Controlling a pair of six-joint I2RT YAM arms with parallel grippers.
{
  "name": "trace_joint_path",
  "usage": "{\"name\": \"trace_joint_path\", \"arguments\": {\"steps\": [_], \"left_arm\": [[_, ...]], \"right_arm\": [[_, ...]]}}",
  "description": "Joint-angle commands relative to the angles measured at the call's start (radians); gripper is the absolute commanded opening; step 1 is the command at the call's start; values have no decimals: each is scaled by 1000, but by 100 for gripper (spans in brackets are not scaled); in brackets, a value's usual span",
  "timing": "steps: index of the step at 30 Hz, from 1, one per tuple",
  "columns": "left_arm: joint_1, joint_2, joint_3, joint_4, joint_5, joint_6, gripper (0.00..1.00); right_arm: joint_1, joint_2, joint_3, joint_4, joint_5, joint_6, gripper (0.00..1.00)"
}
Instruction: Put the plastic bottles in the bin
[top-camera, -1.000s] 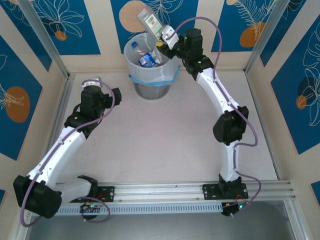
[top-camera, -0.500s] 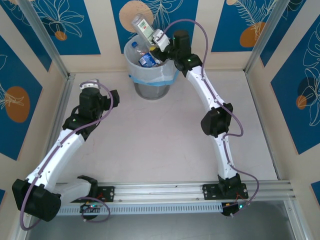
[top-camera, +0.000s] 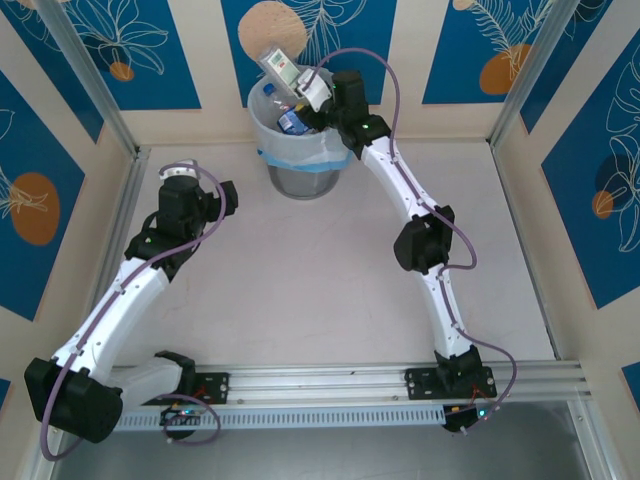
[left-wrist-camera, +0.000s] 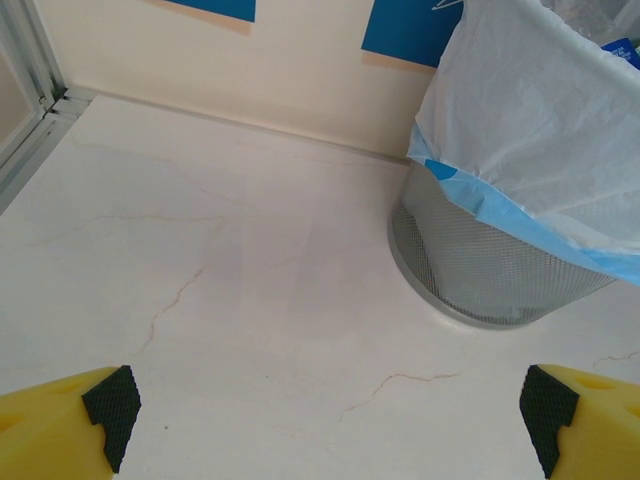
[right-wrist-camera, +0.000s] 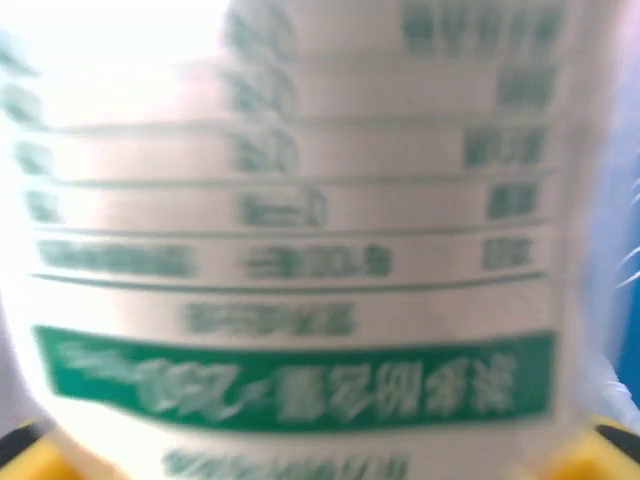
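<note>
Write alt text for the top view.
The right gripper holds a green-labelled bottle over the lined bin, which has other bottles inside. The left gripper hangs open over the table, left of the bin.

Bright even light, close bottle blurred

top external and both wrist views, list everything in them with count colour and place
round grey mesh bin with white bag: one, light-blue band, far middle of table
clear plastic bottle with green-white label: one, above the bin, between the fingers of the right gripper
blue-labelled plastic bottle: one, inside the bin; others there unclear
table: one, pale marbled
wall panels: several, blue and cream, around table
left gripper: yellow fingers, open, empty, left of bin
right gripper: over bin, grip unclear
</note>
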Motion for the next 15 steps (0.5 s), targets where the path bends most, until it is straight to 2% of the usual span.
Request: {"name": "trace_joint_path", "arguments": {"steps": [1, 6, 15], "left_arm": [[15, -24, -7, -11, -11, -4, 99], [16, -24, -10, -9, -7, -10, 99], [19, -30, -14, -18, -10, -11, 99]], "right_arm": [[22, -8, 42, 21, 56, -31, 58], [27, -25, 44, 44, 82, -15, 71], [33, -110, 11, 42, 68, 25, 71]]}}
